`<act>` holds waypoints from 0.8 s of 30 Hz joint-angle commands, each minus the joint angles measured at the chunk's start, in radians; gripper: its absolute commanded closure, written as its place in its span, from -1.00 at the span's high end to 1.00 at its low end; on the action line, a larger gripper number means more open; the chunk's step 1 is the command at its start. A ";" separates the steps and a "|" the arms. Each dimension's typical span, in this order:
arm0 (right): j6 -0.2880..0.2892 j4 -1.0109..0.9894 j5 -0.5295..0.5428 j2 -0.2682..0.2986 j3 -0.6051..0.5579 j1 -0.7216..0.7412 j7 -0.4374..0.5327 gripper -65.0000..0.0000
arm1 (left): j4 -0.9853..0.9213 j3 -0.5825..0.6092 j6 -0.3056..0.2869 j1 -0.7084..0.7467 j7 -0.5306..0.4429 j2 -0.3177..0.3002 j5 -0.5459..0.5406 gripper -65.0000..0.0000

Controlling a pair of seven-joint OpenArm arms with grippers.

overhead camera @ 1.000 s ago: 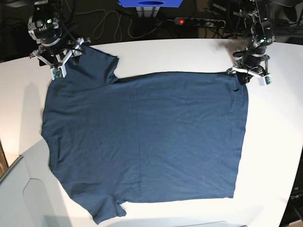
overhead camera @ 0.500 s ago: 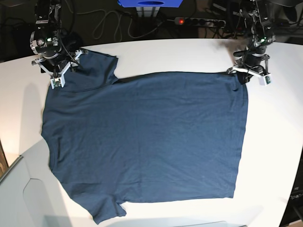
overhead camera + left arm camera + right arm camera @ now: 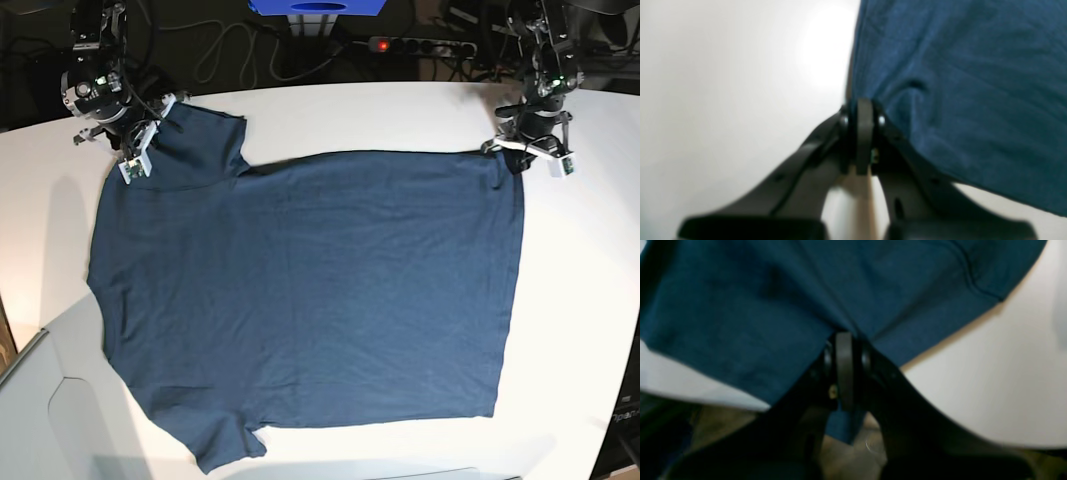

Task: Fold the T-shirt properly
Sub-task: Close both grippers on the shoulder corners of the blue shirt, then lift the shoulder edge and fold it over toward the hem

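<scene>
T-shirt (image 3: 960, 100) first, as the left wrist view gives it: the navy cloth fills the upper right and comes down to the left tool (image 3: 864, 110), whose jaws are pressed together with the fabric's corner puckered right at their tips, so I judge them clamped on that corner. To the left of the tips lies only bare white worktop (image 3: 723, 100).

In the right wrist view, the T-shirt (image 3: 756, 306) spreads above and left of the right tool (image 3: 844, 346). Its jaws are together, and a small tongue of cloth hangs out below them, so this tool is pinching an edge of the garment.

From the base view, the T-shirt (image 3: 310, 290) lies flat and spread on the worktop (image 3: 580, 300), its long axis running across the picture. The right tool (image 3: 135, 145) sits on the far sleeve at picture left, the left tool (image 3: 528, 148) on the far hem corner at picture right. Both therefore grip the same far edge, one at each end, and the whole body of the shirt stretches from them toward the near side. I judge any fold must carry that far edge forward over the cloth, both arms moving together.
</scene>
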 commanded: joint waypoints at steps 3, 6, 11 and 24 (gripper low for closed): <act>0.021 0.120 -0.004 0.015 0.047 -0.033 0.000 -0.99 | 0.093 -0.002 0.007 0.045 0.015 -0.010 0.004 -1.00; 0.021 0.214 -0.004 0.017 0.079 -0.053 -0.006 -0.99 | 0.179 -0.002 0.012 0.072 0.016 -0.010 0.004 -1.00; 0.022 0.283 0.001 0.014 0.158 -0.094 0.000 -0.99 | 0.295 -0.031 0.014 0.128 0.016 -0.010 0.004 -1.00; 0.095 0.283 -0.002 0.015 0.176 -0.002 -0.006 -0.99 | 0.352 -0.102 0.009 0.108 0.016 -0.006 0.004 -1.00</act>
